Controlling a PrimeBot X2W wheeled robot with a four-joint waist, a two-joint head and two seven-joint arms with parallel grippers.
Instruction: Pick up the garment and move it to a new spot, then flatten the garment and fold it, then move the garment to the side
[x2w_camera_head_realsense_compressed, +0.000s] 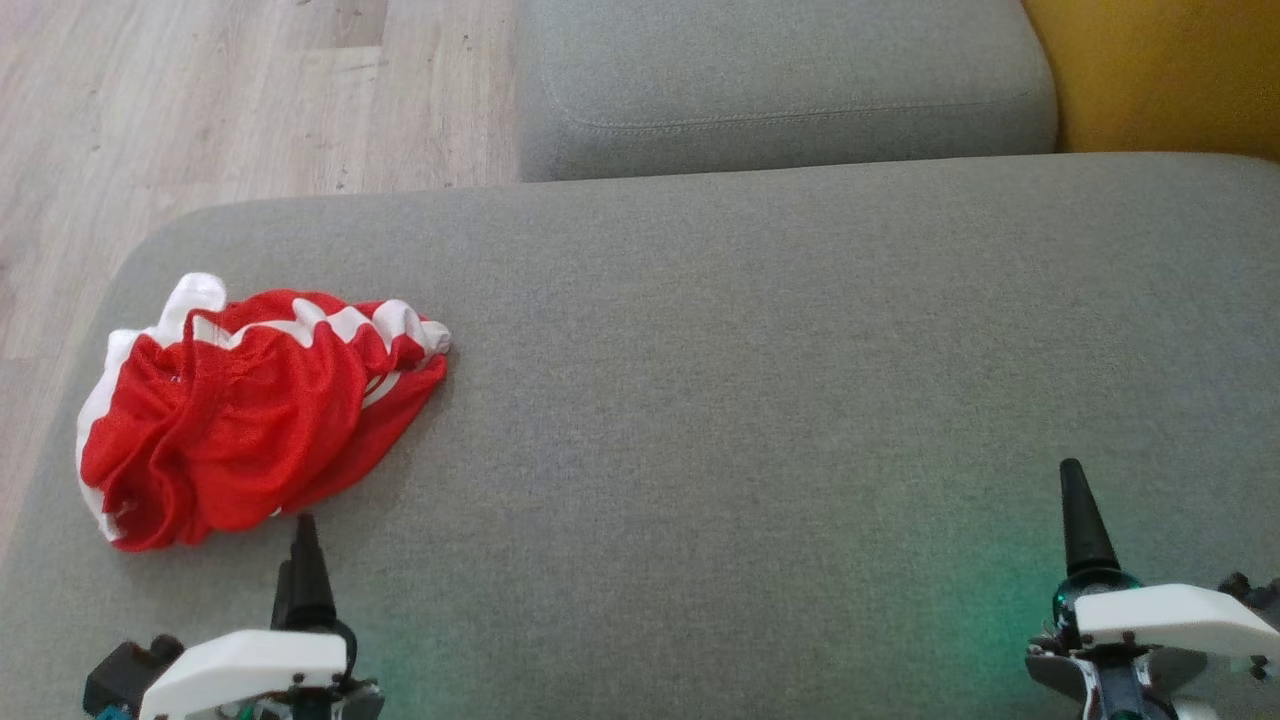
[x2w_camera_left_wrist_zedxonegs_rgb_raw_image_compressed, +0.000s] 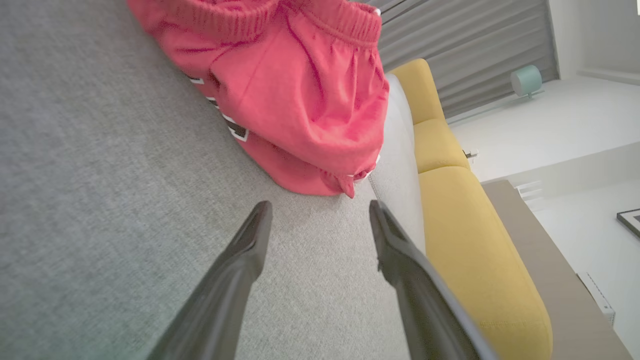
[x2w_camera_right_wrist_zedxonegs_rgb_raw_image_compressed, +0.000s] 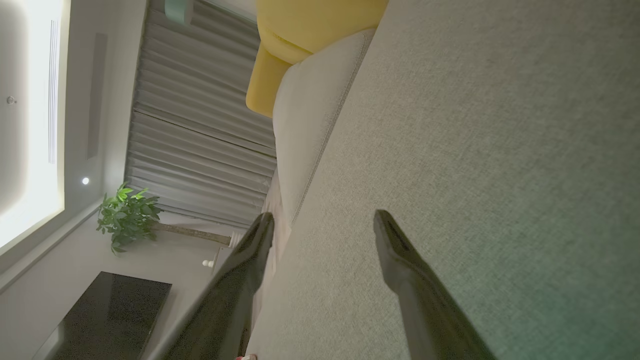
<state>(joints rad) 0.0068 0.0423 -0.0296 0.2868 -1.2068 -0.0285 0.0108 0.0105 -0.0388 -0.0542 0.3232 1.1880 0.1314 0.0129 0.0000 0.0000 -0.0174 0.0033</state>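
Note:
The garment is a crumpled heap of red mesh shorts with white stripes, lying near the left end of the grey cushion. My left gripper hovers just in front of its near edge, open and holding nothing. In the left wrist view the garment lies a short way beyond the two spread fingers, and the left gripper points at its hem. My right gripper stands open over bare cushion at the lower right, far from the garment. In the right wrist view the right gripper has nothing between its fingers.
A second grey cushion sits behind the main one, with yellow upholstery at the far right. Wooden floor lies beyond the cushion's left and far edges. The garment lies close to the cushion's left edge.

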